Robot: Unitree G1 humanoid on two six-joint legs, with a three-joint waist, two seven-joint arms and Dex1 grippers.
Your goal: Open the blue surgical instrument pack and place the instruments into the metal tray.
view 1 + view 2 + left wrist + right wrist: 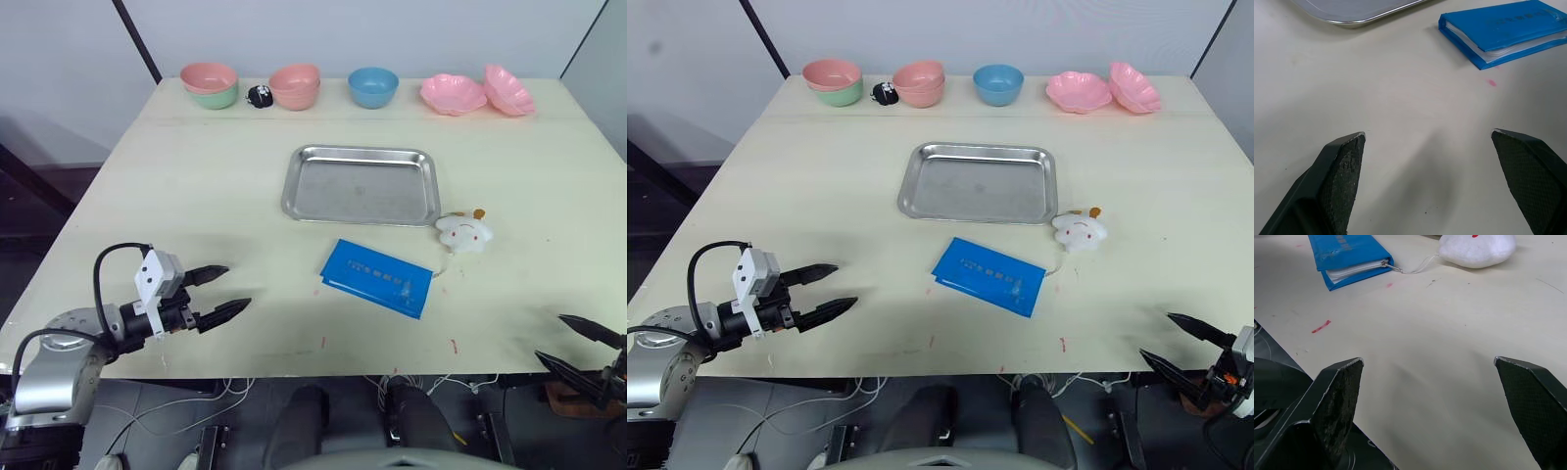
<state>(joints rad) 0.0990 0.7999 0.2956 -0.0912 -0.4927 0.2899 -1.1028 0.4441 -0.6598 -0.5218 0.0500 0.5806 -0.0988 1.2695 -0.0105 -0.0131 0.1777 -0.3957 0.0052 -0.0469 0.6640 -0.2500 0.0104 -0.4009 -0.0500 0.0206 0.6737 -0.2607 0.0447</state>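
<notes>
The blue surgical instrument pack (378,277) lies closed and flat on the table, just in front of the empty metal tray (361,184). The wrist views show the pack (1508,30) from its edge, white lining between blue covers, and again (1349,257) with a zipper pull. The instruments are hidden. My left gripper (227,289) is open over the table's front left, well left of the pack. My right gripper (578,344) is open at the front right edge, holding nothing.
A white plush toy (464,232) with a cord lies right of the pack, beside the tray's near right corner. Along the far edge stand pink and green bowls (210,85), stacked pink bowls (295,86), a blue bowl (373,86) and pink shell dishes (477,93).
</notes>
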